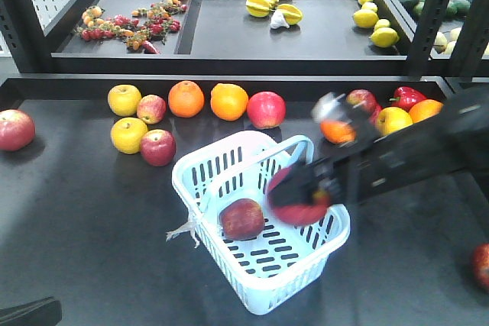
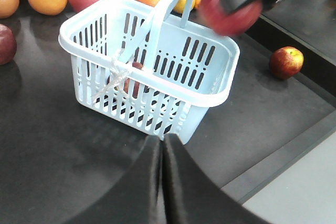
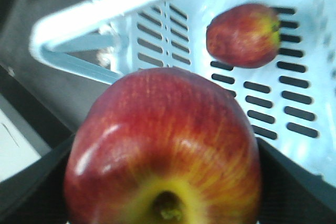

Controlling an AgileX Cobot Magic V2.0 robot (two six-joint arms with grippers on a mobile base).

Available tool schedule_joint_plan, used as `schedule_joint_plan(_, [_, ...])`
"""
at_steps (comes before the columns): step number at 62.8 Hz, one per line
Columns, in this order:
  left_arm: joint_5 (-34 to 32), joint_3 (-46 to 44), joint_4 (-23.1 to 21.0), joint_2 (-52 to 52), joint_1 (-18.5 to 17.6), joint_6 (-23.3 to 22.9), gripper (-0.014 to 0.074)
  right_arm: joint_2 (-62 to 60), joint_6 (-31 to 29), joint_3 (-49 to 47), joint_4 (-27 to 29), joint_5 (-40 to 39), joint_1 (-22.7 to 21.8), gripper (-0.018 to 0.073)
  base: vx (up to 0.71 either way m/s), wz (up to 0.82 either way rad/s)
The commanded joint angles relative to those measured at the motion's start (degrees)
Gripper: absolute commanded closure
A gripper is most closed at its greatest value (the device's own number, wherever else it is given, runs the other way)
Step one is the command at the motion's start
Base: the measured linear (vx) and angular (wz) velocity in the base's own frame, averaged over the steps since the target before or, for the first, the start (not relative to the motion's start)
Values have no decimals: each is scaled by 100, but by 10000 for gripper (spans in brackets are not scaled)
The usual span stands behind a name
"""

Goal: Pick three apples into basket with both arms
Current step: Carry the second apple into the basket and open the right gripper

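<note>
The pale blue basket (image 1: 263,284) stands in the middle of the dark shelf with one dark red apple (image 1: 242,219) lying on its slotted floor. My right gripper (image 1: 298,199) hangs over the basket's right side, shut on a second apple (image 1: 294,208). In the right wrist view this held apple (image 3: 163,145) fills the foreground, above the basket (image 3: 131,1) and the apple inside it (image 3: 243,35). My left gripper (image 2: 161,142) is shut and empty, well off to the front left of the basket (image 2: 223,59). The held apple (image 2: 231,6) shows above the far rim.
Loose apples lie at the far left (image 1: 15,129), left of the basket (image 1: 158,147), behind it (image 1: 266,109) and at the right edge (image 1: 481,265). Oranges (image 1: 229,101) and yellow fruits (image 1: 126,135) lie among them. A raised back shelf (image 1: 229,36) holds more fruit.
</note>
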Motion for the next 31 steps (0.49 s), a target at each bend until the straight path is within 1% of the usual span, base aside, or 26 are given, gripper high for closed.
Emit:
schedule_joint_plan(1, [-384,-150,-110,23,-25,-42,603,130,-175,-142,289,-588,307,559,0,0])
schedule_joint_plan(8, [-384,-150,-110,23,-25,-42,603,494,-181,-165,317,-1003,526,536,0,0])
schedule_joint_plan(12, [-384,-150,-110,23,-25,-42,603,652,-240,-264,316,-957,576,505,0,0])
schedule_joint_plan(15, [-384,-150,-110,23,-25,-42,603,770,-323,-408,313,-812,590,463,0,0])
schedule_joint_plan(22, [-384,-150,-110,23,-25,-42,603,969,-379,-707,340,-466,590,323,0,0])
schedule_joint_plan(25, [-384,-150,-110,23,-25,-42,603,1024,-337,-804,349,-358,590,227,0,0])
schedule_joint_plan(31, [-379,-150,-110,23,-25,-42,603,1047,-312,-876,327,-280,590,87,0,0])
